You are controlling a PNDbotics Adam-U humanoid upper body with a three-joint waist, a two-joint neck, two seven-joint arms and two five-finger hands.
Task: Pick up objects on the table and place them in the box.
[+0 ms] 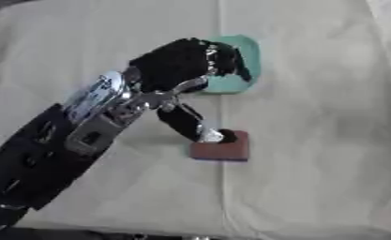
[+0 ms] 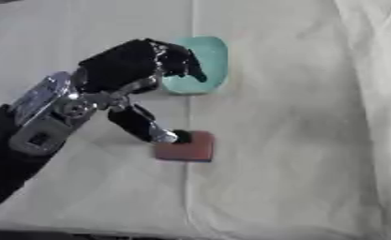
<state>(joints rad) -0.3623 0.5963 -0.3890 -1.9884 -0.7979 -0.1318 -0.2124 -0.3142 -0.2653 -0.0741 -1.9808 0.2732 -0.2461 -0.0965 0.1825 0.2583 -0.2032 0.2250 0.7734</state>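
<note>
- Left robot hand (image 1: 182, 63): fingers curled over the teal object (image 1: 235, 70), thumb tip above the reddish block (image 1: 223, 149).
- Nothing grasped; fingers and thumb wide apart.

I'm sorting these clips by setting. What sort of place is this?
Probably a lab or test bench, not a home: a table draped in plain creased beige cloth, bearing only two test items, a reddish-brown rectangular block and a teal rounded oblong object, with the left robot hand reaching over them.
</note>
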